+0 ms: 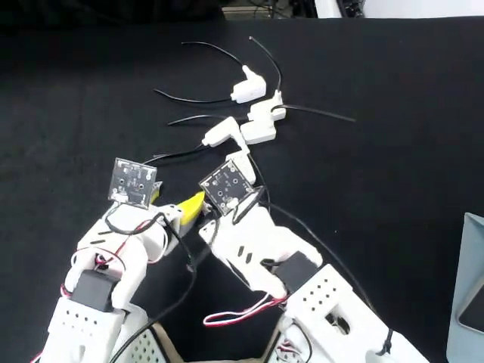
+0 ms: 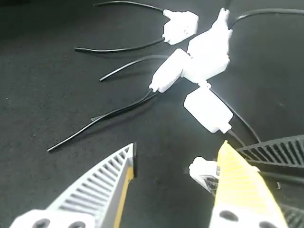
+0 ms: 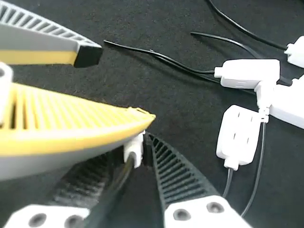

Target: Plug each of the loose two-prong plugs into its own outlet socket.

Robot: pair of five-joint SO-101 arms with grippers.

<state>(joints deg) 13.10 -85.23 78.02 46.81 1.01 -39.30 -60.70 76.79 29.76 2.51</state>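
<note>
While the left gripper [image 2: 178, 148] gapes apart, the right gripper [image 3: 141, 145] clamps a plug [image 3: 134, 151] near the socket [image 3: 240, 134]

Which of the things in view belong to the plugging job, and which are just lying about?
Job:
- plug clamped in the right end effector
- far outlet block with a plug in it
- outlet block with another plug against it
- near outlet socket
- open left end effector

Lying about:
- grey container at the table's edge

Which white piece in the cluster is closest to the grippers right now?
The outlet socket lying slots-up at the cluster's near end; the other white pieces sit beyond it, farther out.
</note>
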